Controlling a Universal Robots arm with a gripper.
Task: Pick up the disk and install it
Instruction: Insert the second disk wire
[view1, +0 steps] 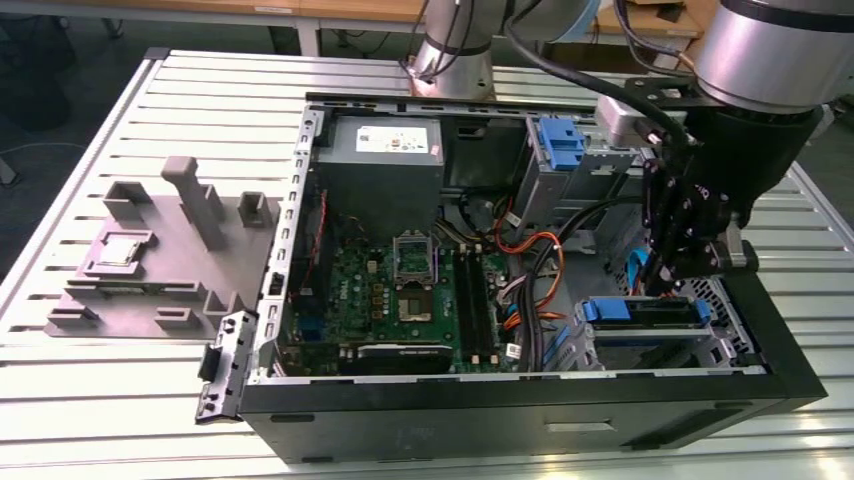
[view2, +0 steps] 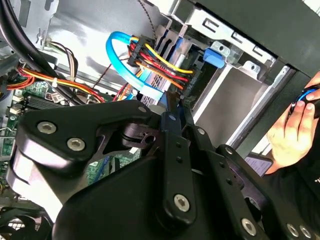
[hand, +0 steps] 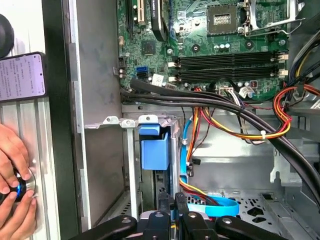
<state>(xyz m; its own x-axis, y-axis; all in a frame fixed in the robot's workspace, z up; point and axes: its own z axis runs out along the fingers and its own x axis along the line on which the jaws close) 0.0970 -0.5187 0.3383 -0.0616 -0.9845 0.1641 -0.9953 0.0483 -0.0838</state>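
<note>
The robot's hand (view1: 674, 285) reaches into the open computer case (view1: 534, 415), fingers drawn narrow on the blue-railed edge of the disk (view1: 643, 312), which sits in the case's drive cage (view1: 627, 345).

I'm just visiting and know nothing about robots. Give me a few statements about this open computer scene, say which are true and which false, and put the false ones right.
1. The computer case lies open on a slatted table. True.
2. The gripper hangs over the grey fixture. False: it is down inside the case, by the drive bays on the exterior view's right.
3. A person's hand appears in the second wrist view. True.
4. The memory slots on the motherboard are all filled. False: they look empty.
</note>
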